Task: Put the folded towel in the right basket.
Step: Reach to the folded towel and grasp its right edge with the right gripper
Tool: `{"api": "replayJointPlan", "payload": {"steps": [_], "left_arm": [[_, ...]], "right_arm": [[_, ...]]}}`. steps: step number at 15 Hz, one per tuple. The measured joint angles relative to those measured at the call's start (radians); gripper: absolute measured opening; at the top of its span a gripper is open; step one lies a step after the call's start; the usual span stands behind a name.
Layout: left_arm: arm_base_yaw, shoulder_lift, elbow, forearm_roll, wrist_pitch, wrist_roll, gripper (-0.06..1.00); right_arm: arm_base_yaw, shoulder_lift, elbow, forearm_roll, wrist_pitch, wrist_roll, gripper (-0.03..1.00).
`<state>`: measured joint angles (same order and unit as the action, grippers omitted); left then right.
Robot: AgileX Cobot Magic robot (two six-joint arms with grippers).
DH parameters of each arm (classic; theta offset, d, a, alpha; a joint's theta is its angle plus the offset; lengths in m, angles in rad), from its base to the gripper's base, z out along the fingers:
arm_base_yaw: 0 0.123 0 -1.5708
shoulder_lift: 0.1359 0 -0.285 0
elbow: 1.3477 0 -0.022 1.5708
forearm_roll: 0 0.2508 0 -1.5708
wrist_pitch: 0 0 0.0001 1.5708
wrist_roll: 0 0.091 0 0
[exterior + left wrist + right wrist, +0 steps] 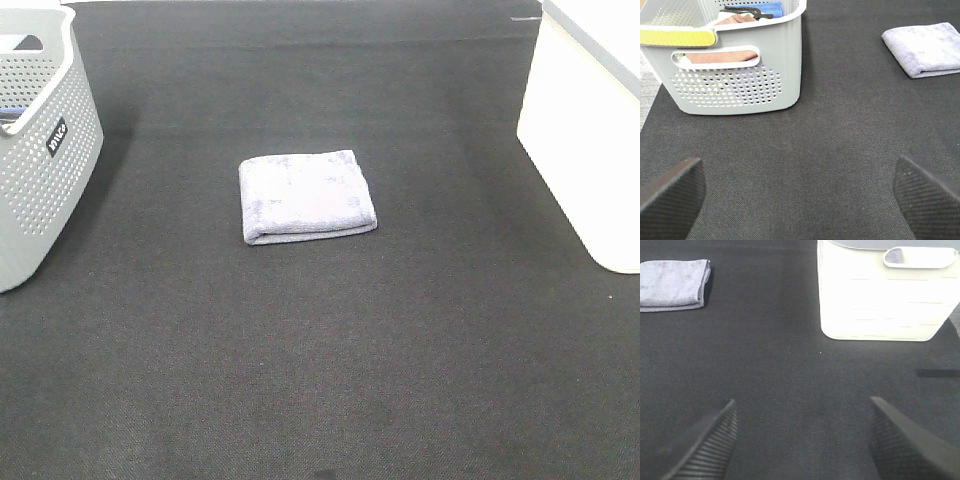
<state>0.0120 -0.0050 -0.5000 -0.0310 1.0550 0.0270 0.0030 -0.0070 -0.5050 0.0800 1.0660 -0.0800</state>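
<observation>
Towel point(307, 196): folded, flat at centre of mat point(320, 380), untouched. White basket point(585, 140): three o'clock, destination. Left gripper point(797, 170), right gripper point(803, 402): left spread wide, right part open, empty, apart from towel, probably awaiting approach.

i count one folded towel point(307, 196), two baskets, a grey perforated basket point(40, 200) and a white basket point(580, 150), and two grippers: left gripper point(800, 195), right gripper point(800, 435).
</observation>
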Motion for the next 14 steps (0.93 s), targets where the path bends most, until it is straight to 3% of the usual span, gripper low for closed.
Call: {"api": "replayJointPlan", "payload": {"steps": [5, 7, 10, 14], "left_arm": [[0.0, 0.0, 0.0, 0.0, 0.0, 0.0, 0.97], [0.0, 0.0, 0.0, 0.0, 0.0, 0.0, 0.97], [0.0, 0.0, 0.0, 0.0, 0.0, 0.0, 0.97], [0.0, 0.0, 0.0, 0.0, 0.0, 0.0, 0.97]], "right_arm": [[0.0, 0.051, -0.009, 0.0, -0.011, 0.0, 0.69], [0.0, 0.156, -0.054, 0.0, -0.085, 0.0, 0.69], [0.0, 0.458, -0.22, 0.0, -0.234, 0.0, 0.69], [0.0, 0.854, -0.499, 0.0, -0.284, -0.035, 0.69]]}}
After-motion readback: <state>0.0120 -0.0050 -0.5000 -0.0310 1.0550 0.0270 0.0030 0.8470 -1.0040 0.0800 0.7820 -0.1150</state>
